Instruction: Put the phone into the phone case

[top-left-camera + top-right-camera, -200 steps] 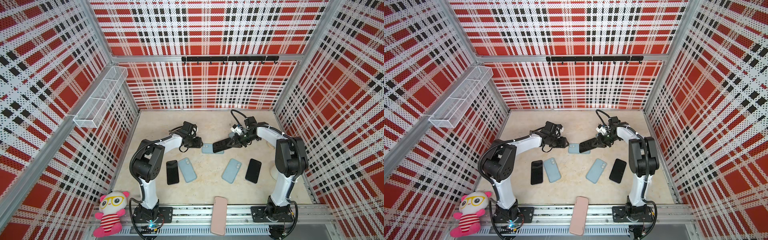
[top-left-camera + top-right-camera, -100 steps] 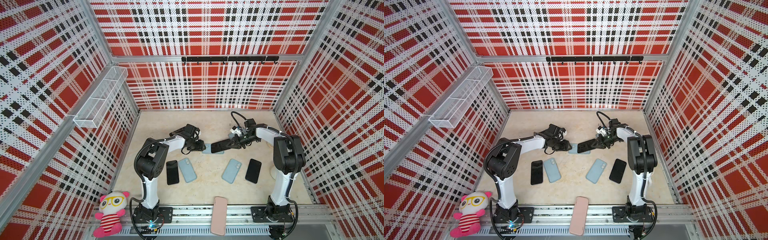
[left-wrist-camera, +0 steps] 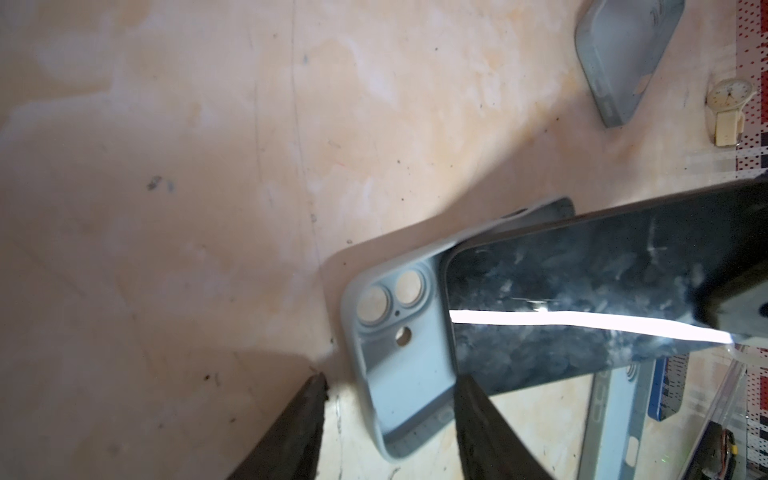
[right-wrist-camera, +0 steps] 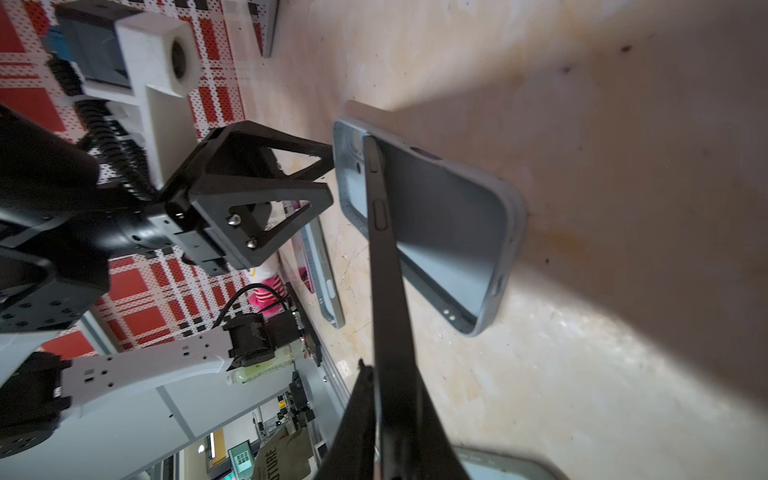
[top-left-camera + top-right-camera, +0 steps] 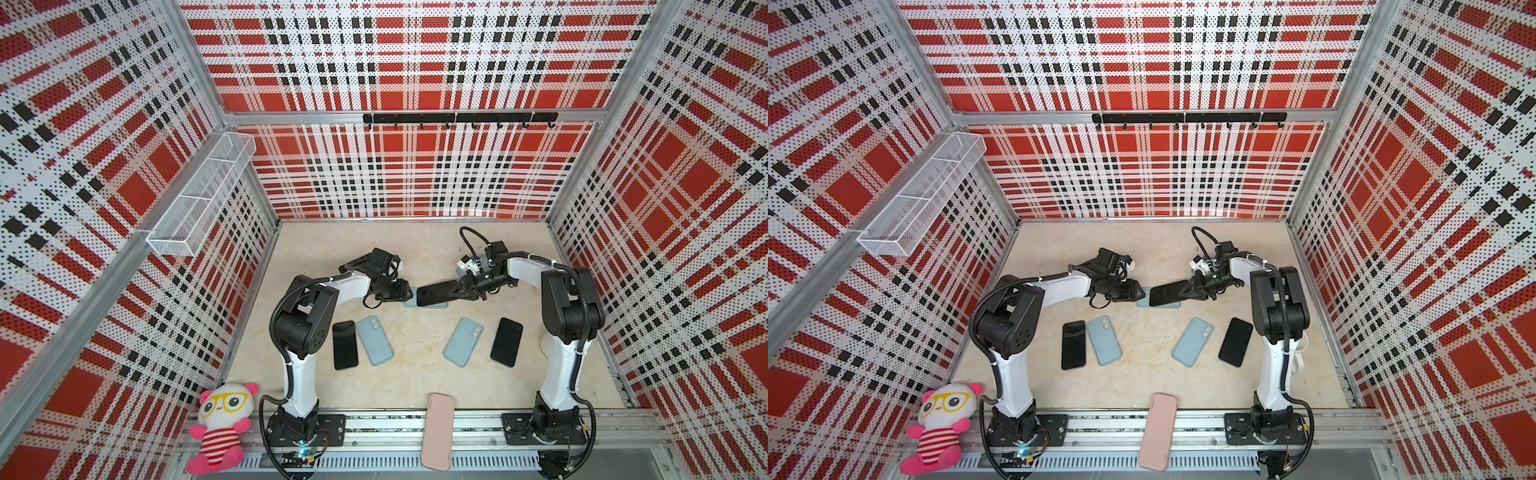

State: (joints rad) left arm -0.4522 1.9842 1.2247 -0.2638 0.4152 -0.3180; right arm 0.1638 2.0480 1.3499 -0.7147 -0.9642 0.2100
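—Starting with the biggest movers: what do we have now that we lacked a second ago?

—Our left arm (image 5: 349, 286) has swung in toward the case (image 5: 432, 306). The left gripper (image 3: 390, 378) now sits right at the case's camera end, where a second ago it stood a little short of it. Our right arm (image 5: 528, 266) has shifted only slightly.

—And the phone (image 5: 436, 293)?

—It covers more of the case than it did. In both top views only a thin blue strip of the case shows along its near edge and a bit of its camera end. We judge the carry is done and the seating has begun, with one arm steadying the case while the other feeds the phone in.

—So it isn't in?

—Not yet. It slants, low end over the case's floor beside the lens holes (image 3: 392, 295). The high end is above the case's opposite end, pinched between the fingers (image 4: 353, 419) of our right gripper (image 4: 390, 399). We cannot tell whether the low end touches.

—Left fingers (image 3: 299, 424)?

—Spread, straddling the case's camera-end corner. We see no clear contact.

—How do the two look?

—The case is pale blue-grey, flat on the table (image 3: 166, 166), open side up. The phone is black, with smudged glass carrying a bright reflected streak and two buttons (image 4: 380, 214) along its edge.
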